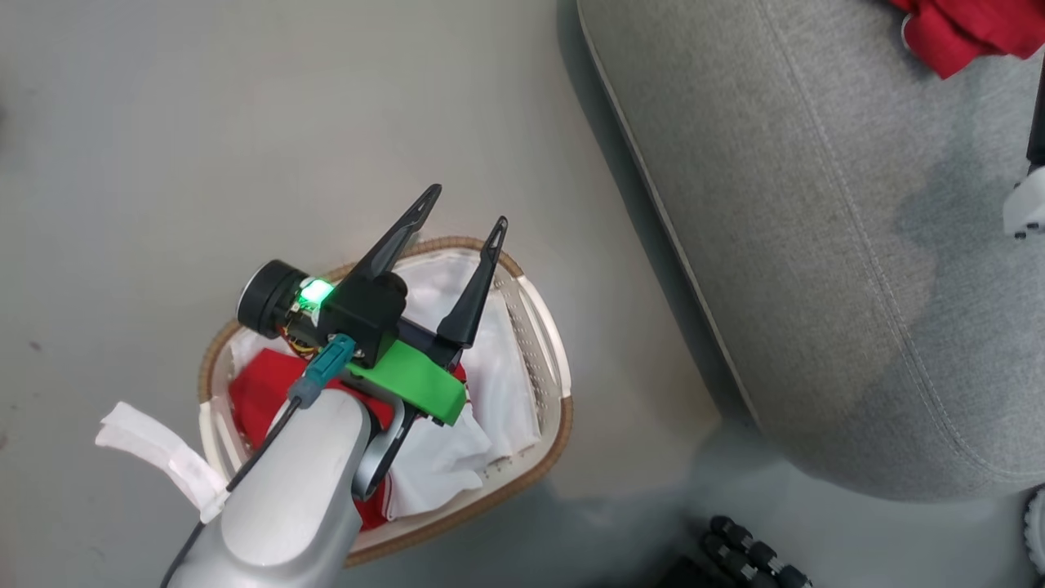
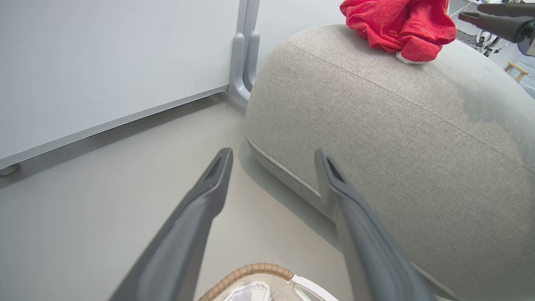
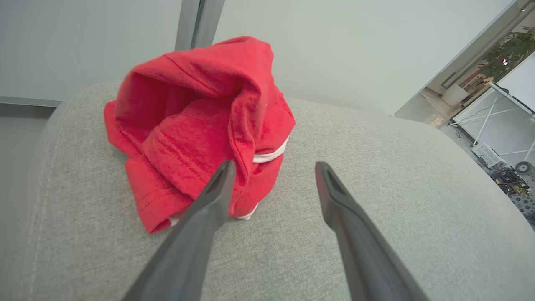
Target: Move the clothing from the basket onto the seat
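Note:
The basket (image 1: 540, 457) stands on the floor with a red garment (image 1: 260, 390) with white parts lying in it on a white liner (image 1: 510, 367). My left gripper (image 1: 466, 207) hovers above the basket's far rim (image 2: 250, 269), open and holding nothing (image 2: 273, 154). A second red garment with white trim (image 3: 200, 125) sits bunched on the grey seat (image 3: 355, 188), near its far corner (image 1: 963, 28). My right gripper (image 3: 274, 166) is just above the seat beside that garment, open and holding nothing. Its left finger overlaps the garment's lower edge. The seat (image 1: 816, 245) lies to the right of the basket.
A white tag on my left arm's cable hangs at the basket's left side. A white wall panel with a grey post (image 2: 244, 62) stands behind the seat. Dark ribbed parts (image 1: 751, 555) show at the bottom edge. Bare grey floor lies left of the basket.

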